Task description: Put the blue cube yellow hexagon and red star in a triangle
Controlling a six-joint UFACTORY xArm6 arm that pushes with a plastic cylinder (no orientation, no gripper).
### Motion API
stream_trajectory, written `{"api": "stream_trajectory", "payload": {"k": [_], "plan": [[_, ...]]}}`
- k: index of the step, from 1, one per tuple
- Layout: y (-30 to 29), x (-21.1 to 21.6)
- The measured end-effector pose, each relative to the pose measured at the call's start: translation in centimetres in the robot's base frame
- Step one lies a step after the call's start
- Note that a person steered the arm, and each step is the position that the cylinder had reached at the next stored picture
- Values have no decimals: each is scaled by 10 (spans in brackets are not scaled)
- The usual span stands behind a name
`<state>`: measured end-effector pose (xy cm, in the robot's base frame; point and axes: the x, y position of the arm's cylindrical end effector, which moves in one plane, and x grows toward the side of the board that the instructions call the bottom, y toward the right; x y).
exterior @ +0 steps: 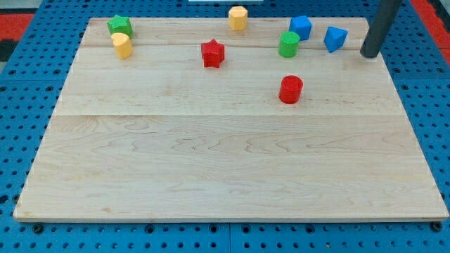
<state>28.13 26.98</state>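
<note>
Nearest is the red cylinder (290, 89), then the red star (212, 53) left of it. Far right, my tip (367, 53) touches nothing, just right of the angular blue block (335, 38). Yellow hexagon (238, 17) sits farthest back.

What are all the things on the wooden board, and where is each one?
Green star: 1, green, top left corner, touching the yellow block below it.
Yellow block: 1, yellow, rounded, top left, just under the green star.
Yellow hexagon: 1, yellow, top edge, middle.
Red star: 1, red, upper middle.
Red cylinder: 1, red, right of centre, lowest of all the blocks.
Green cylinder: 1, green, upper right.
Blue cube: 1, blue, upper right, beside the green cylinder.
Blue block: 1, blue, angular, furthest right.
Board: 1, pale wood, fills the view.
My tip: 1, dark rod, upper right, just right of the blue block, not touching it.
</note>
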Motion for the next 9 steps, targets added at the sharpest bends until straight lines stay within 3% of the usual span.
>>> {"api": "stream_trajectory", "payload": {"k": [1,2,4,8,9], "plan": [[-9,-58],[-42,-89],[-49,-90],[-248,-83],[-288,0]]}}
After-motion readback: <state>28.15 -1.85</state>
